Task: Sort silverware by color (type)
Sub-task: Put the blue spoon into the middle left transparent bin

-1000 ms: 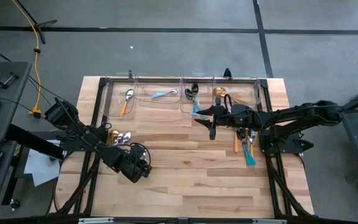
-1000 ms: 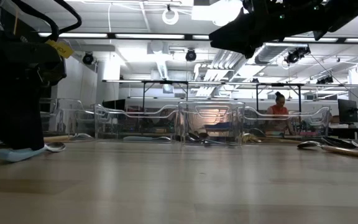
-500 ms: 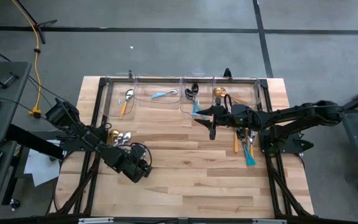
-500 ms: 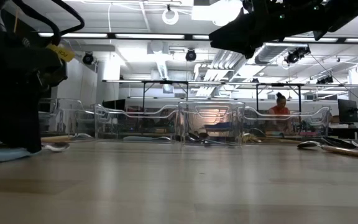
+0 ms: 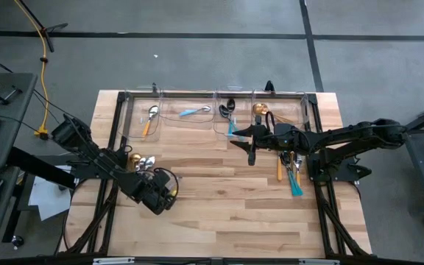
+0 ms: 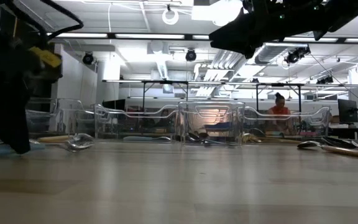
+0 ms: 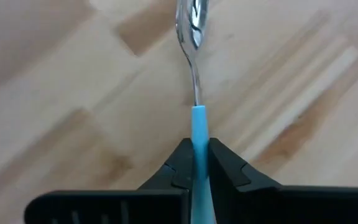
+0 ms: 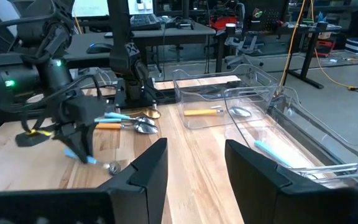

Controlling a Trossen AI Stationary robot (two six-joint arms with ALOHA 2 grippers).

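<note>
Two dark arms are seen over the wooden table (image 5: 227,213). From the high view, the left arm is reached low across the table's left side, with the left gripper (image 5: 169,193) set down near the boards, while the right arm is stretched level from the right edge, its right gripper (image 5: 250,141) held above the table just in front of the clear bins (image 5: 216,110), fingers parted and nothing between them. In the left wrist view alone the grasp is made plain: the left fingers (image 7: 224,167) are clenched on the light-blue handle of a silver-headed piece of silverware (image 7: 196,74), its head lying out over the wood. In the right wrist view that piece is seen still lying on the table, under the left gripper. More silverware (image 5: 293,171) is left lying by the right arm.
</note>
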